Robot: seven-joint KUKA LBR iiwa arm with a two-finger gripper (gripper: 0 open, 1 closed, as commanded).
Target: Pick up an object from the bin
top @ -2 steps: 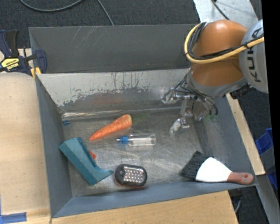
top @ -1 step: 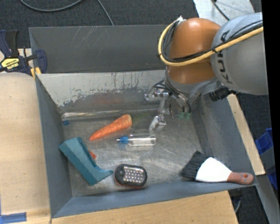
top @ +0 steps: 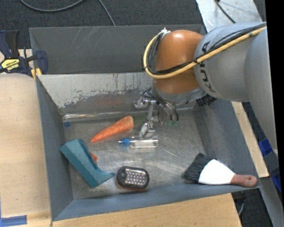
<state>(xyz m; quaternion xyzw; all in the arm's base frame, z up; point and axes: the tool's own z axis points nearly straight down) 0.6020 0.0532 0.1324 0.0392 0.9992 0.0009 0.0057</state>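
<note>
My gripper (top: 158,123) hangs below the arm's orange dome over the middle of the bin, open, with nothing between its fingers. Its left fingertip (top: 146,130) stands just above a clear plastic tube with a blue cap (top: 139,143) that lies flat on the bin floor. An orange carrot (top: 113,129) lies to the left of the gripper, its thick end pointing toward the fingertip.
A teal wedge-shaped block (top: 82,163) leans near the left wall. A dark oval brush with white dots (top: 133,178) sits at the front. A hand brush with black bristles, white body and brown handle (top: 215,173) lies in the front right corner.
</note>
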